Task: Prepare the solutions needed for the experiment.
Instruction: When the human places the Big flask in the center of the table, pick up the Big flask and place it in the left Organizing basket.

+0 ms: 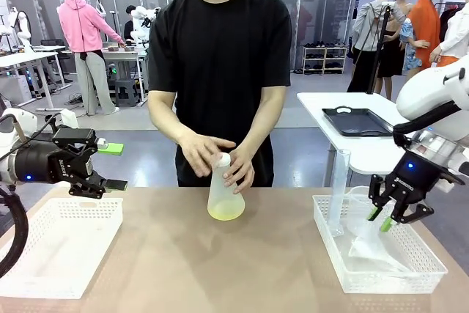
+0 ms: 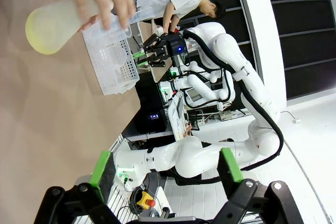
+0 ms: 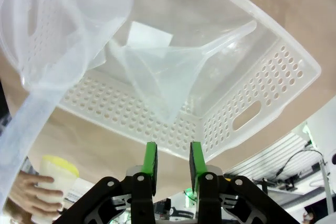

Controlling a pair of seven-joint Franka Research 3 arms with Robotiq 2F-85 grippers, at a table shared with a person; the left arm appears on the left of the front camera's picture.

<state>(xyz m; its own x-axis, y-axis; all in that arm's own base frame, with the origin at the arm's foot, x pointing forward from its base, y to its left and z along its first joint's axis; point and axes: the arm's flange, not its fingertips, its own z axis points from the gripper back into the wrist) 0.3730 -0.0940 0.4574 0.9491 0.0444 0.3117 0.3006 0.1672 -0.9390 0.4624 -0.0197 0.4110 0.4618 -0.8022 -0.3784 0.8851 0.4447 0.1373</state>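
— Where do our left fingers (image 1: 110, 149) stand?

— We see them spread wide with nothing between them. They hang over the far corner of a white basket (image 1: 51, 248) that lies on the tabletop (image 1: 183, 269).

— And our right fingers (image 1: 385, 223)?

— We see those drawn close, with a narrow gap between them and nothing gripped. Straight past their tips lies a second basket (image 1: 388, 281). A clear funnel (image 3: 168, 72) lies on its side inside it. A tall clear cylinder (image 1: 341, 181) stands in the corner on the side nearer our left fingers.

— Where is the solution?

— Between our two sets of fingers, well apart from both. The solution (image 1: 226, 212) is pale yellow-green and pooled in the bottom of a frosted flask (image 1: 223, 190). The flask stands on the tabletop, out beyond the tips of the left ones and off to the side of the right ones.

— Is anyone touching it?

— Yes. The person across from us has one hand (image 1: 204, 150) at the flask's top and the other hand (image 1: 240, 172) about its neck. From our left wrist we find the flask far ahead of the open fingers, with the second basket beyond it.
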